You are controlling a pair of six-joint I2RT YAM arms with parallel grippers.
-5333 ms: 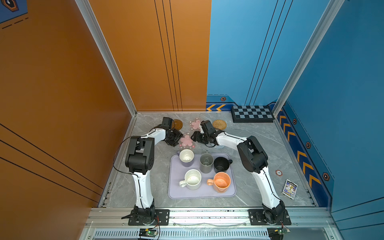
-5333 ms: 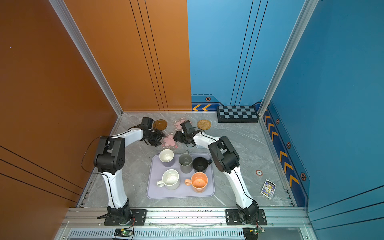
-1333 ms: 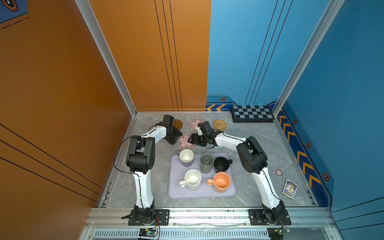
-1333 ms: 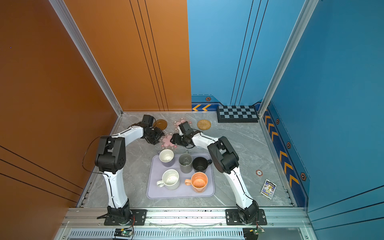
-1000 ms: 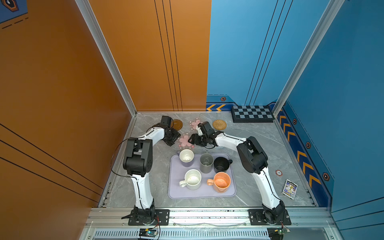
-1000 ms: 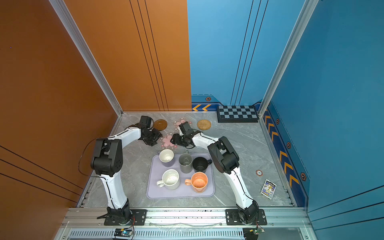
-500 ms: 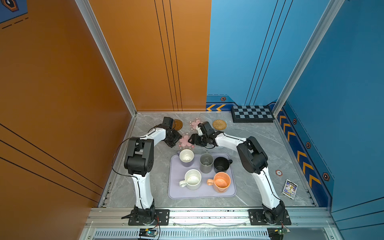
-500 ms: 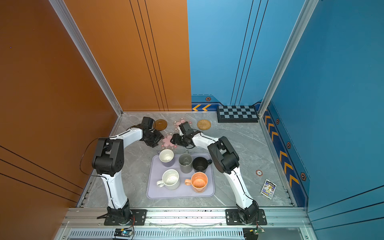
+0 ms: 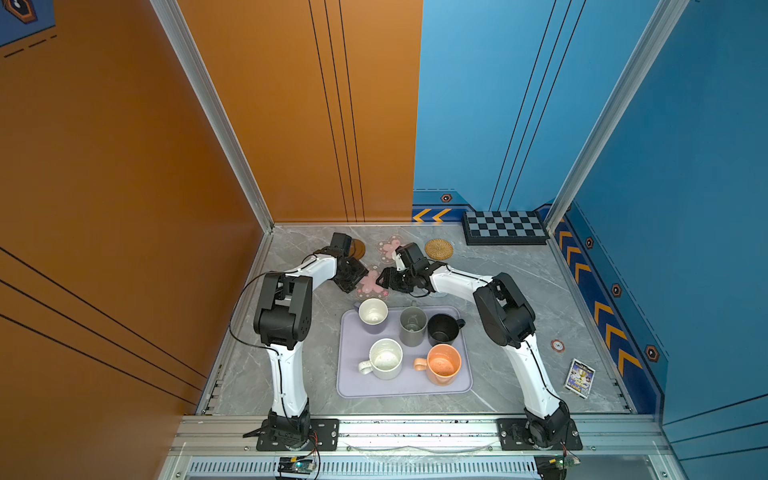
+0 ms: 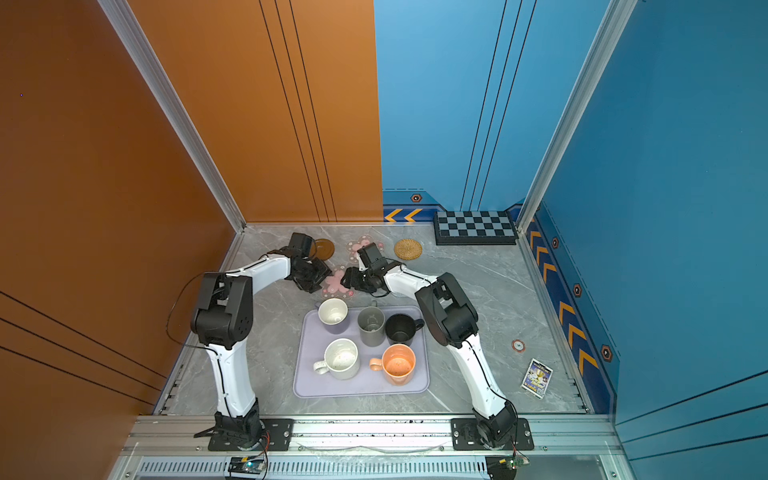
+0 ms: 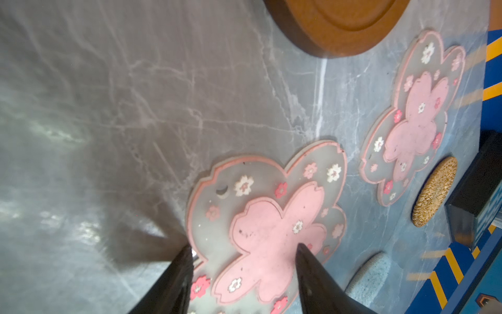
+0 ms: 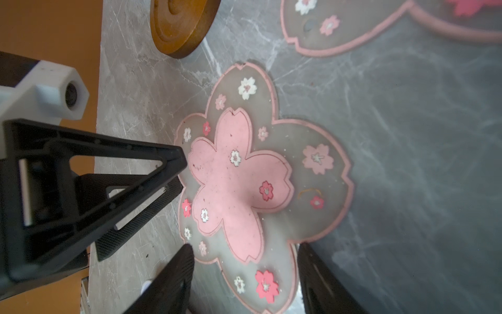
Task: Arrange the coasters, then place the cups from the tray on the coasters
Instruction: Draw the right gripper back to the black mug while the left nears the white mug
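Grey-blue coaster (image 11: 373, 271) partly behind left end effector (image 11: 244, 246)

The table (image 11: 135, 108) looks like grey veined stone, smooth with a soft sheen. The disc (image 11: 339, 24) is turned wood with a satin finish. The flower coaster (image 12: 244, 176) looks rubbery, translucent grey with matt pink relief, speckled with dust. The rattan coaster (image 11: 434, 190) is rough and woven. The tray (image 9: 353, 382) is matt. The fingers (image 12: 168, 282) are matt black plastic, finely ribbed.
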